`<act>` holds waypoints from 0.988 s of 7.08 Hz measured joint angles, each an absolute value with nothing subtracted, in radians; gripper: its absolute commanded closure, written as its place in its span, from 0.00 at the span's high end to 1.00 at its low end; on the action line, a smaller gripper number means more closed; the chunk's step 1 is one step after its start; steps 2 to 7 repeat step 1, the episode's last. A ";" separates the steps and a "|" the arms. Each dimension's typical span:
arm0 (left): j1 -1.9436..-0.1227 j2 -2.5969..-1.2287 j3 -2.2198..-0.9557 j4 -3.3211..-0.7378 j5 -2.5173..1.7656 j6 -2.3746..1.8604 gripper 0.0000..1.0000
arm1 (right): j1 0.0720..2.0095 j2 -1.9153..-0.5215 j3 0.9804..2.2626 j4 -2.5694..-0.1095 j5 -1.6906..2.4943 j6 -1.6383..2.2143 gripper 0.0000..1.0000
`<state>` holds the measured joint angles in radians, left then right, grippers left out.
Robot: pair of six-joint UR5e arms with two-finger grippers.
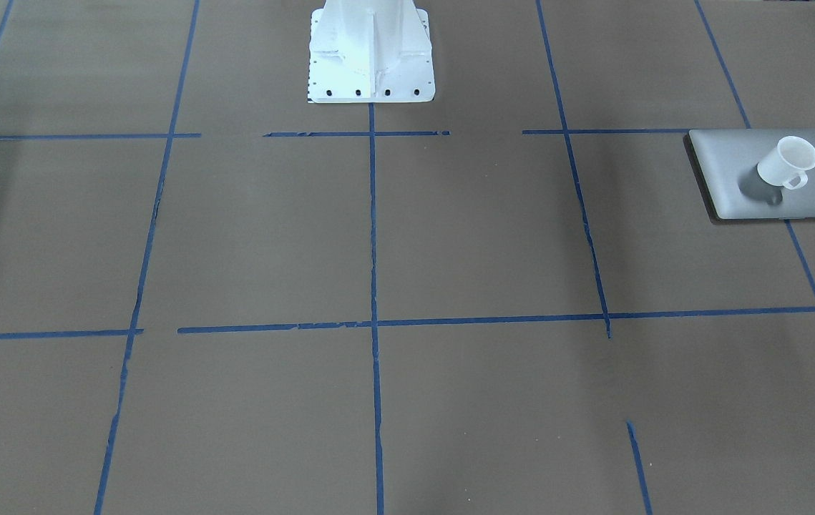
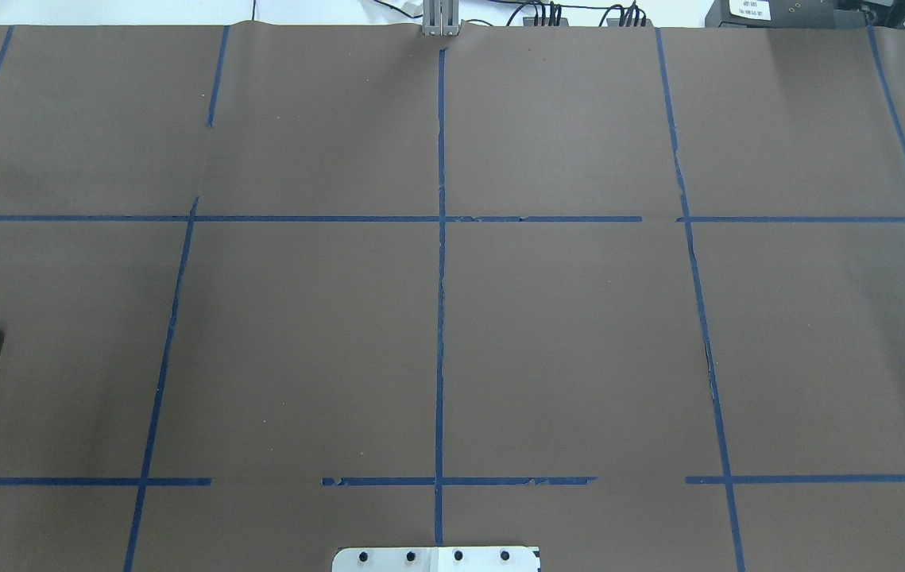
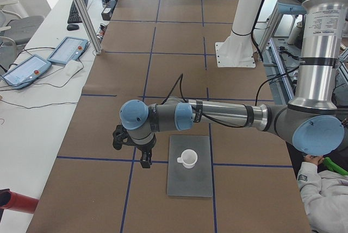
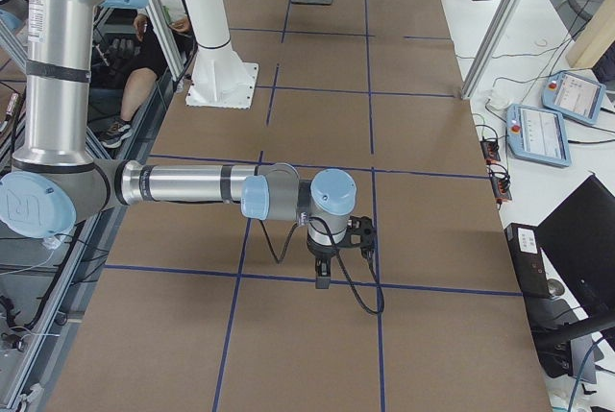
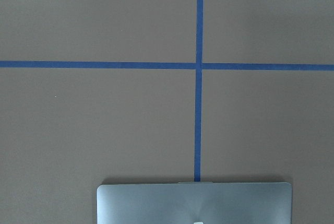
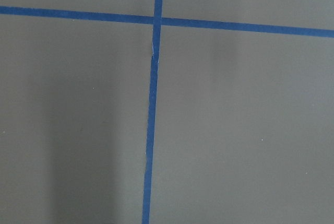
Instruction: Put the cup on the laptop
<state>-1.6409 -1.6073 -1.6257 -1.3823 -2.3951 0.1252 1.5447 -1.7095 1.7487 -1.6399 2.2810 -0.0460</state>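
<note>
We look down on a table (image 1: 450,229) covered in brown paper and ruled into squares by blue tape (image 1: 373,236). The white base (image 1: 370,54) is bolted at the robot's edge. Past the left claw (image 3: 145,163), on the side away from the robot, runs a white bench (image 3: 32,113). It carries two tablets (image 3: 68,50), a keyboard (image 3: 75,9) and a mouse (image 3: 72,26). A red thing (image 3: 16,203) lies at its near end, and a slanted metal post (image 3: 81,10) rises between bench and table.

The left claw hangs over the paper from its outstretched arm (image 3: 228,114); we cannot tell whether its fingers are apart or together. Just beside it, toward the robot, the laptop (image 3: 190,181) lies flat. The cup (image 3: 188,158) stands upright on the laptop, its handle turned toward this claw. Beyond the laptop, at the robot's edge, we see a person (image 3: 326,189) in white.

The right claw (image 4: 324,278) hangs over bare paper near a tape crossing, well apart from the laptop. Again we cannot tell its state. A dark screen (image 4: 577,230) stands off the table beyond it.
</note>
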 measured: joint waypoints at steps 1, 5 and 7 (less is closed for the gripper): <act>-1.640 -1.609 -1.628 -1.383 -2.396 0.128 1.00 | 1.545 -1.710 1.749 -1.640 2.281 -0.046 1.00; -1.640 -1.609 -1.628 -1.383 -2.396 0.128 1.00 | 1.545 -1.710 1.749 -1.640 2.281 -0.046 1.00; -1.640 -1.609 -1.628 -1.383 -2.396 0.128 1.00 | 1.545 -1.710 1.749 -1.640 2.281 -0.046 1.00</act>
